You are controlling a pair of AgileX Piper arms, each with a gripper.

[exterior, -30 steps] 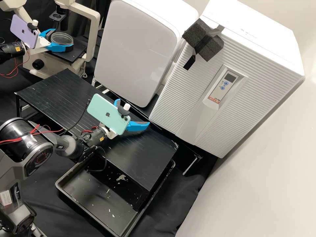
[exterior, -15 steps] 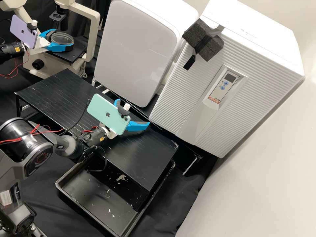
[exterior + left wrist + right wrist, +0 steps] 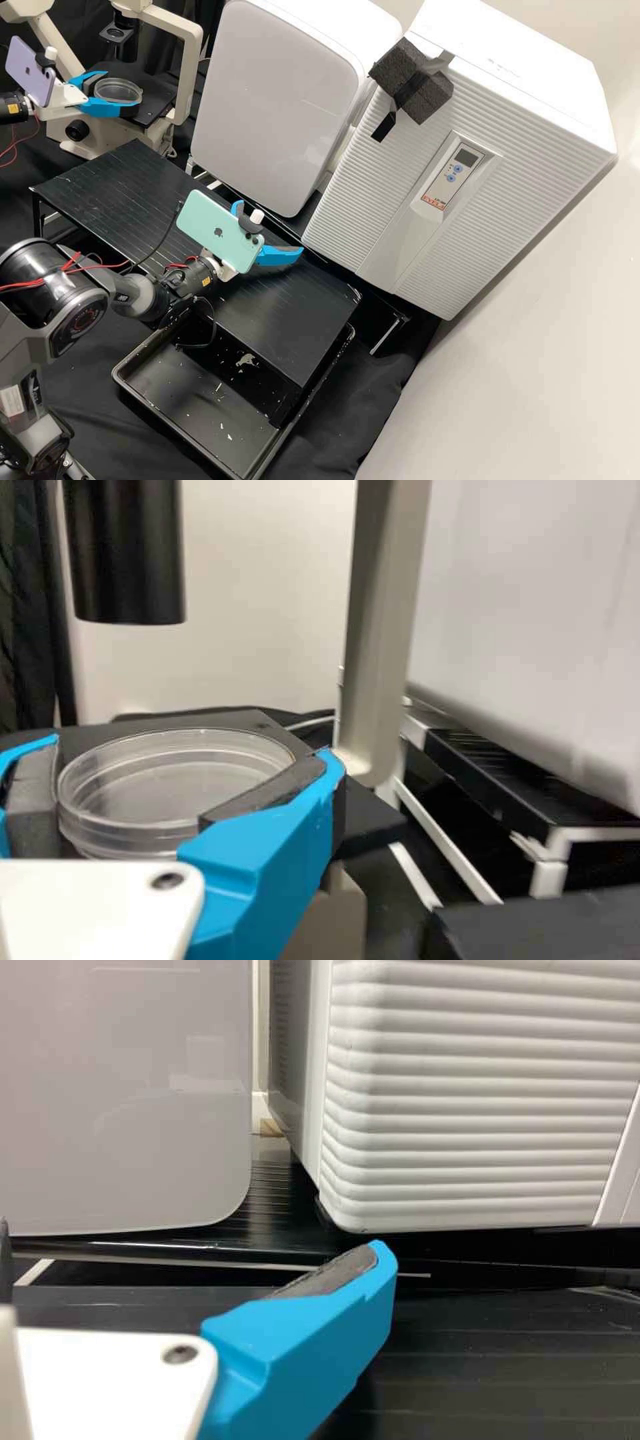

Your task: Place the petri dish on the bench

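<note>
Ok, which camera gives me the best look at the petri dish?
The left wrist view: it shows the petri dish up close, its clear rim and wall between the fingers of the left gripper. The high view shows it smaller, from above, gripped at the microscope.

Petri dish (image 3: 119, 91), upper L of frame: clear, glossy plastic. Foam block (image 3: 430, 101), upper R: rough, matt. Cloth (image 3: 357, 393), btm ctr: matt.

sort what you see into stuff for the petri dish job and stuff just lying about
For the job:
petri dish
left claw, holding it
black bench

Seemingly just around:
right claw
microscope
black tray
dark foam block
ribbed white cabinet
</note>
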